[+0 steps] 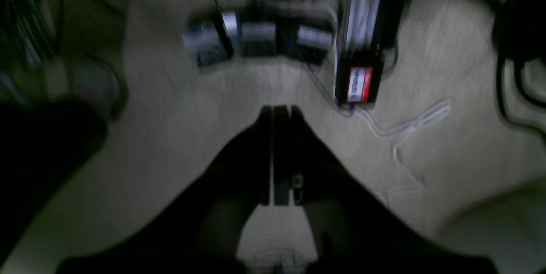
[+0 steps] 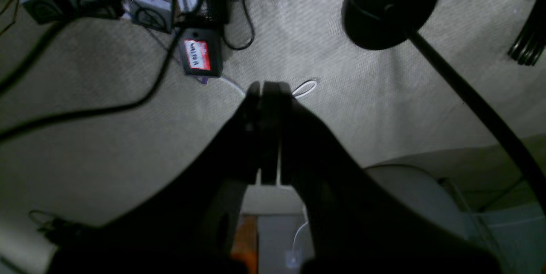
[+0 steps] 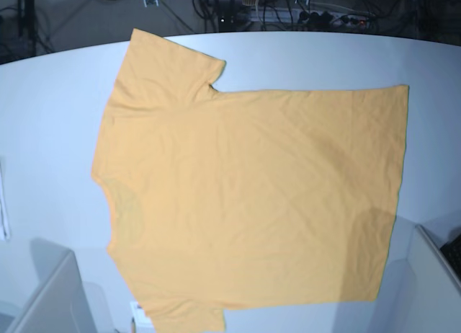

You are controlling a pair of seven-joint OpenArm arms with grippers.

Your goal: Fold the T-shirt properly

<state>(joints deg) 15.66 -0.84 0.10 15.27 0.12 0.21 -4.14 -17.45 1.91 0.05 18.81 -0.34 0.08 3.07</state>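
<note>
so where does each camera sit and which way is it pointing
Left wrist: on the left arm, aimed past the shut black left fingers at beige carpet and a black red-labelled box.
Right wrist: on the right arm, aimed past the shut right fingers at carpet.
Base: above, facing down on the flat orange-yellow T-shirt on the white table; no fingers show.
Both wrist views share the red-labelled box.

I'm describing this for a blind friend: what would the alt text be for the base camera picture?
An orange-yellow T-shirt lies spread flat and unfolded on a white table, collar end toward the left and hem toward the right. One sleeve points to the far edge, the other to the near edge. No gripper shows in this view; dark cables sit beyond the table.
</note>
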